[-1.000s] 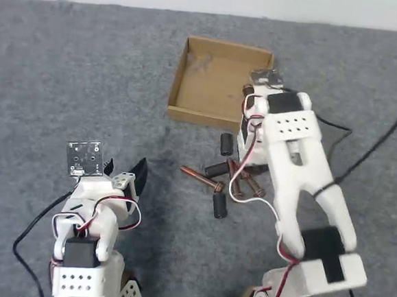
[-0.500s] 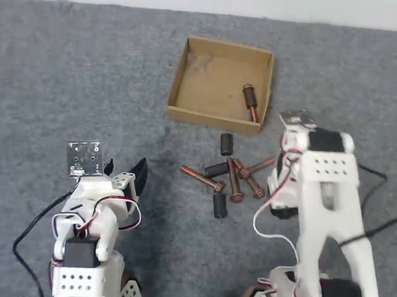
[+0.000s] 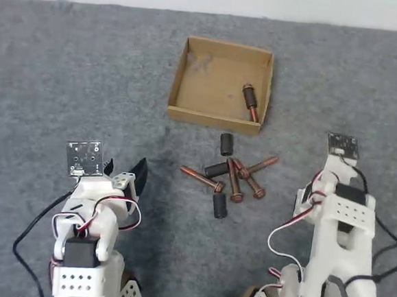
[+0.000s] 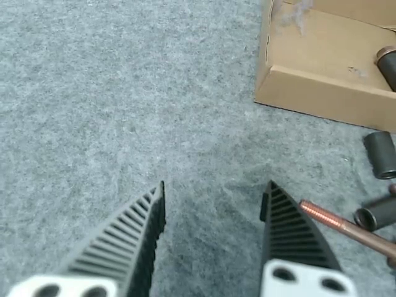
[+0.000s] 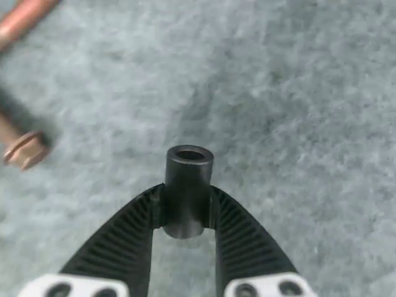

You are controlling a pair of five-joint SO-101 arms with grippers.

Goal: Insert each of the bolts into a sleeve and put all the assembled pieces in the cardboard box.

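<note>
right claw (image 5: 185, 197) is clamped on a black sleeve (image 5: 189, 179), pinched across the lower barrel, open bore facing away from the claw. it sits well apart from the box (image 3: 215, 117), out past the bolts (image 3: 235, 181). sleeve looks light, rigid and smooth, so it may pivot between the ribbed jaws; a mid-barrel grip is safer. bolts are copper-coloured, loose just on the arms' side of the box. they'll likely roll, best taken near the head. left claw (image 4: 216, 185) wide, empty. one assembled piece (image 3: 249, 101) lies in the box.

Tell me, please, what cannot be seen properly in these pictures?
Left wrist view: the picture edge cuts off the assembled piece in the box and one bolt.
Right wrist view: beyond the sleeve in the right gripper, two more bolts are blurred and cut off.
</note>
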